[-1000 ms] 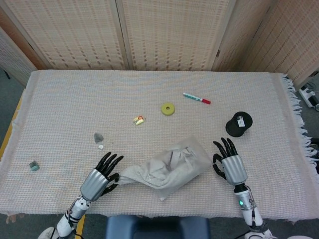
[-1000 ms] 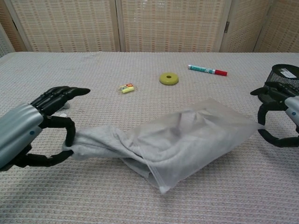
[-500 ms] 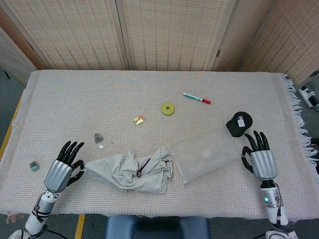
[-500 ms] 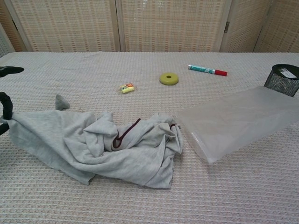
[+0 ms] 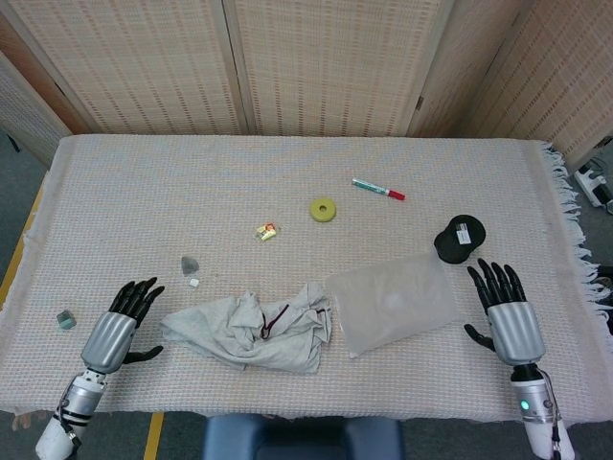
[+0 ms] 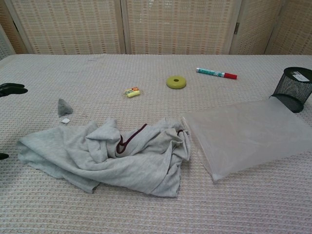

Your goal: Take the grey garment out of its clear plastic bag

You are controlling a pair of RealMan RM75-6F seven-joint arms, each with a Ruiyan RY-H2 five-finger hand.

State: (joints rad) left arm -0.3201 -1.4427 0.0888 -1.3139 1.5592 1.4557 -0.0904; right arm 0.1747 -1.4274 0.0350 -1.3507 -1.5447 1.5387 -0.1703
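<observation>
The grey garment (image 5: 247,332) (image 6: 105,156) lies crumpled on the table near the front edge, a dark red trim showing in its folds. Just to its right the clear plastic bag (image 5: 391,302) (image 6: 246,136) lies flat, with nothing inside. My left hand (image 5: 115,330) is open beside the garment's left end, apart from it; only its fingertips (image 6: 10,88) show at the chest view's left edge. My right hand (image 5: 505,316) is open right of the bag, not touching it.
A black mesh cup (image 5: 459,239) (image 6: 292,88) stands behind the bag's right end. A red-and-green marker (image 5: 377,189), a yellow ring (image 5: 323,209), a small yellow packet (image 5: 266,231), a grey pebble (image 5: 190,264) and a small cube (image 5: 65,320) lie scattered around.
The garment came out of the bag as the hands pulled apart. Both hands then let go; garment and bag settled flat on the table.
</observation>
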